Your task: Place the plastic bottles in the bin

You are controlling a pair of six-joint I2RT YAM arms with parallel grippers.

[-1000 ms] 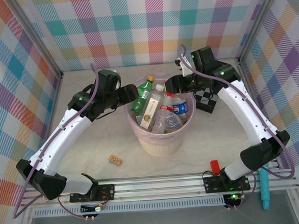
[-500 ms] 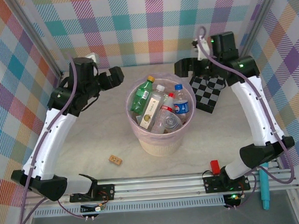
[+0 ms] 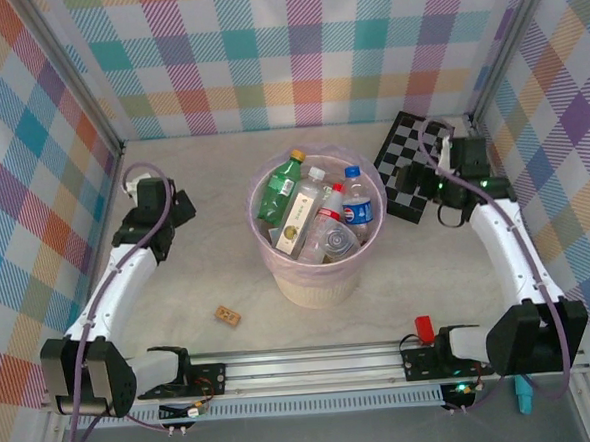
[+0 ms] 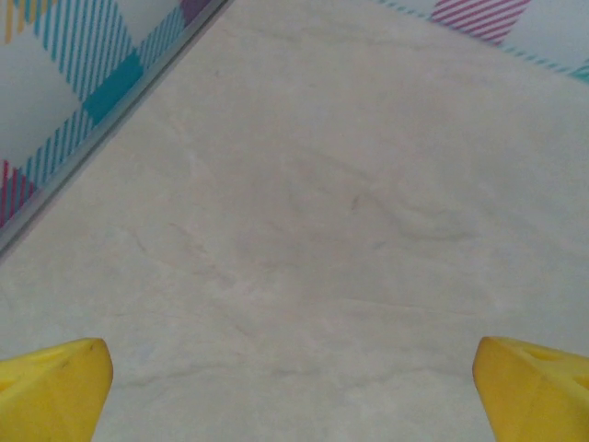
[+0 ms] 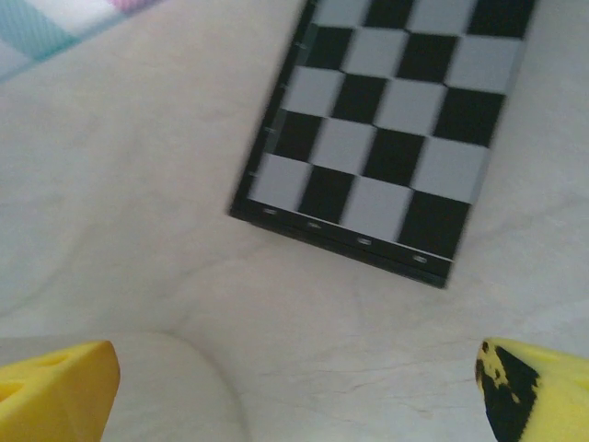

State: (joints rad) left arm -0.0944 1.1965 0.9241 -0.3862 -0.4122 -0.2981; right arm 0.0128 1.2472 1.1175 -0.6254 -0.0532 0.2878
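Pulling both arms back from the bin [image 3: 319, 285], I hold my left and right jaws wide open, empty. The plastic bottles [image 3: 297, 221] all sit inside it, so my job looks done.

Checkerboard [image 3: 400, 169] lying far right on the table [image 3: 207, 256], small brown block [image 3: 227, 314] near front

Pastel plaid walls [image 3: 305, 50]; pale marbled tabletop [image 3: 208, 266]; even light
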